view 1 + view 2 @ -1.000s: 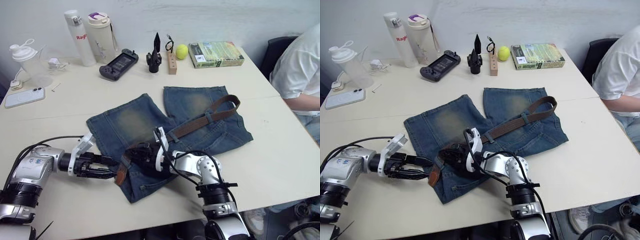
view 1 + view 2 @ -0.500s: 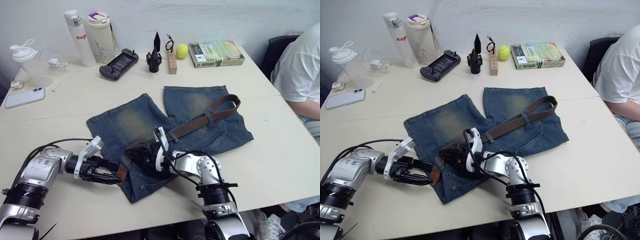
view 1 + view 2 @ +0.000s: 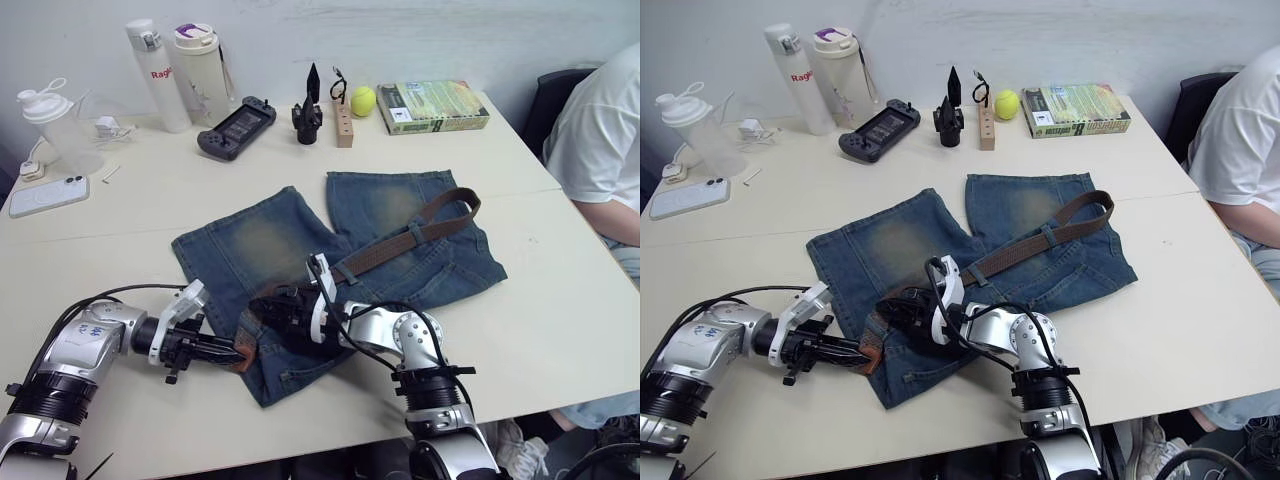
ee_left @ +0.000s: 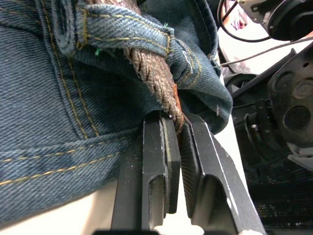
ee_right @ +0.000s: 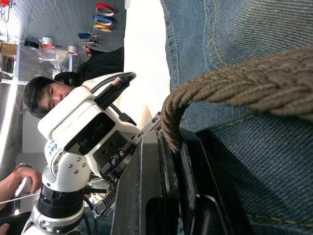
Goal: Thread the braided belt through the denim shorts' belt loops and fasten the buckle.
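Observation:
The faded blue denim shorts [image 3: 260, 240] lie flat mid-table, waistband towards me. The braided belt [image 3: 400, 245] runs from a fold on the right leg down-left across the shorts to the waistband. My left gripper [image 3: 238, 352] is shut on its smooth brown leather end, pinched between the fingers [image 4: 164, 156] just outside the waistband. That end comes out from under a stitched denim strip [image 4: 122, 27], seemingly one of the belt loops. Just right of it, over the waistband, my right gripper [image 3: 262, 303] is shut on the woven part [image 5: 234, 83]. The buckle is hidden.
At the table's back stand two bottles [image 3: 152, 75], a shaker [image 3: 50, 115], a phone [image 3: 48, 195], a game controller [image 3: 237, 127], a wooden block [image 3: 344, 125], a tennis ball [image 3: 363, 101] and a flat box [image 3: 432, 107]. A person in white [image 3: 600, 140] sits at the right edge.
My left gripper has moved right to the belt's leather end and closed on it. The right gripper has stayed shut on the belt in the same place.

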